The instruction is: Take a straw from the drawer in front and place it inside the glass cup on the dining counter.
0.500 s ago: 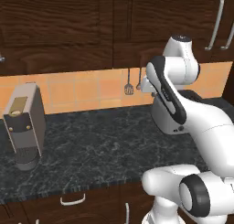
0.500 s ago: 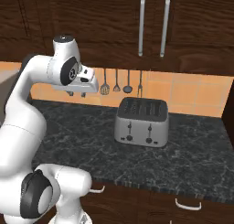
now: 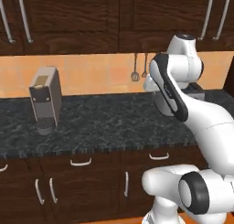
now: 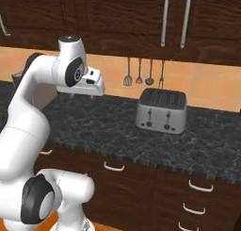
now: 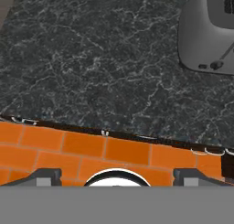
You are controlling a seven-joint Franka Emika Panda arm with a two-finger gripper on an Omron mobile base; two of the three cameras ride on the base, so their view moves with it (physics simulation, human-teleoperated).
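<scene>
1. The end effector hung above the black worktop, fingertips apart with nothing between them
2. A toaster stood on the worktop, ahead and to one side
3. Closed drawers lay below it

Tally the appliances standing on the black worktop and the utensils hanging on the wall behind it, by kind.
Toaster: 1
Coffee machine: 1
Hanging utensils: 4
Total: 6
</scene>
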